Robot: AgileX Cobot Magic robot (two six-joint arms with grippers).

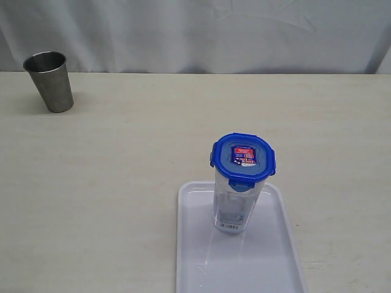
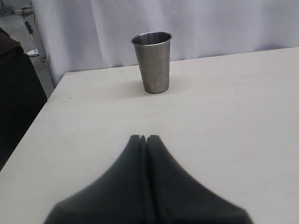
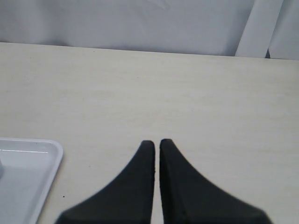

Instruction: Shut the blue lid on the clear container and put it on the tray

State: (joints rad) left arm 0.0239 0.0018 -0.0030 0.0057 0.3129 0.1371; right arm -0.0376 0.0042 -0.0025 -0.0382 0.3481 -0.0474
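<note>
Tray bears clear container, blue lid on; steel cup well apart; left claw, right claw pinched together.

The tray lies on the tabletop, at the near edge and right of the middle. The container stands upright on the tray's far part, with the lid on top. The cup stands far back on the left, well apart.
</note>
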